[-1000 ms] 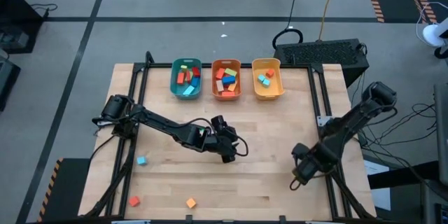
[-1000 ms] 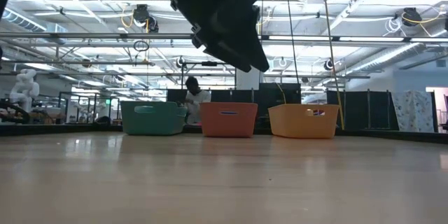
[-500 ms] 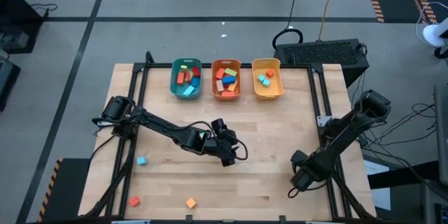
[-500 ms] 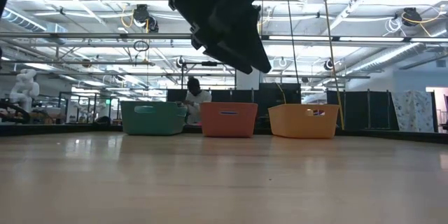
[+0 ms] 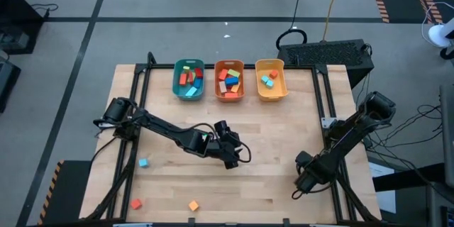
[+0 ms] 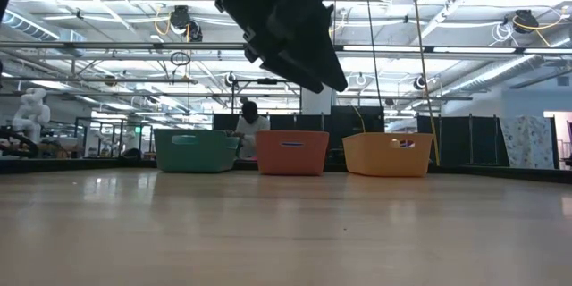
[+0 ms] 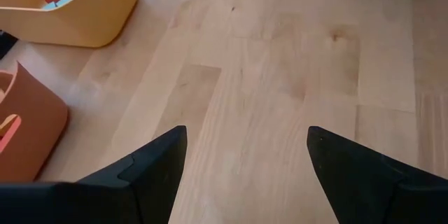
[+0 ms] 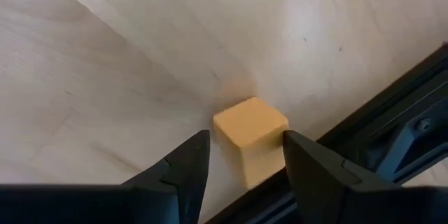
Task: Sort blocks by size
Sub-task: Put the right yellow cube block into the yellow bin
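A tan cube (image 8: 250, 129) rests on its base on the table, next to the black frame rail (image 8: 392, 133) at the near right. My right gripper (image 8: 245, 138) is low over it and open, with one finger on each side of the cube; in the high view the gripper (image 5: 301, 183) hides the cube. My left gripper (image 5: 237, 156) hangs open and empty over the table's middle, also shown in its wrist view (image 7: 245, 140). Loose cubes lie at the near left: blue (image 5: 143, 162), red-orange (image 5: 135, 203) and orange (image 5: 193, 205). My right gripper has its fingers close on both sides of the tan cube, slanting down from above. One finger (image 8: 301, 155) looks to be against the cube's side (image 8: 278, 131), but I cannot tell whether it touches. The cube stands on the table.
Three bins stand in a row at the far edge: teal (image 5: 188, 79), orange (image 5: 229, 79) and yellow (image 5: 270, 79), each holding blocks. The black frame rails run along the table's left and right sides. Bare wood lies between the arms. A person shows behind the bins (image 6: 248, 125).
My right gripper has moved a little toward the table's near edge and come down.
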You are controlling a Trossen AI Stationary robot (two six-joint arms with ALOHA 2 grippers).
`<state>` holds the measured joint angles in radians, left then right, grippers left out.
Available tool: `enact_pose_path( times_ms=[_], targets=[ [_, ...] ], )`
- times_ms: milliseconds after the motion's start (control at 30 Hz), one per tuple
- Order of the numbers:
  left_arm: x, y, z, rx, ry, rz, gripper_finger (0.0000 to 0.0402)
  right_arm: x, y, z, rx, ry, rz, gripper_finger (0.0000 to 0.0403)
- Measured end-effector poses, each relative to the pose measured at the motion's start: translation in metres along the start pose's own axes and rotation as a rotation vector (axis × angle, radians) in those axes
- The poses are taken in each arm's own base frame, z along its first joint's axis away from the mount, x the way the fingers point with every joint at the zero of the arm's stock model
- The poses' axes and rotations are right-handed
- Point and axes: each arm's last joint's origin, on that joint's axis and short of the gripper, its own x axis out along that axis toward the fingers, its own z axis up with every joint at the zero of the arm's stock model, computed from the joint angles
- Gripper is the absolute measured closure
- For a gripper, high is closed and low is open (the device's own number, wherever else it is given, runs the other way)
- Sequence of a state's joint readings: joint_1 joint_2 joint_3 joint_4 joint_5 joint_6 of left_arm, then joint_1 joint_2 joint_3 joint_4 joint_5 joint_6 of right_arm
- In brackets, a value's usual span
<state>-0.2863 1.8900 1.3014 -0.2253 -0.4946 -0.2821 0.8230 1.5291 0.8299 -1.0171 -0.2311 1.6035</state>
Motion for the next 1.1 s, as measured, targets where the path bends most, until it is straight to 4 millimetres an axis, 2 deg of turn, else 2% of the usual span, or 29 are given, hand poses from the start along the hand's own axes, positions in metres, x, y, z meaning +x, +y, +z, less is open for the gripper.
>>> enact_pose_path(
  times_ms=[200, 500, 767, 933, 1100],
  targets=[
    [0.000, -0.001, 0.000, 0.001, 0.000, -0.002, 0.0104, 0.001, 0.000, 0.000, 0.009, -0.001, -0.008, 0.0236],
    [-0.002, -0.004, -0.001, 0.006, -0.001, -0.008, 0.0104, 0.014, -0.004, -0.003, 0.004, 0.006, -0.017, 0.0228],
    [-0.002, -0.004, -0.001, 0.001, -0.001, -0.008, 0.0104, 0.016, -0.005, -0.012, -0.035, 0.013, -0.022, 0.0228],
    [-0.002, -0.004, -0.001, -0.012, 0.000, -0.008, 0.0104, 0.016, -0.005, -0.015, -0.020, 0.038, -0.027, 0.0248],
    [-0.002, -0.004, -0.001, -0.012, 0.000, -0.008, 0.0104, 0.016, -0.005, -0.015, -0.020, 0.045, -0.027, 0.0292]
  ],
)
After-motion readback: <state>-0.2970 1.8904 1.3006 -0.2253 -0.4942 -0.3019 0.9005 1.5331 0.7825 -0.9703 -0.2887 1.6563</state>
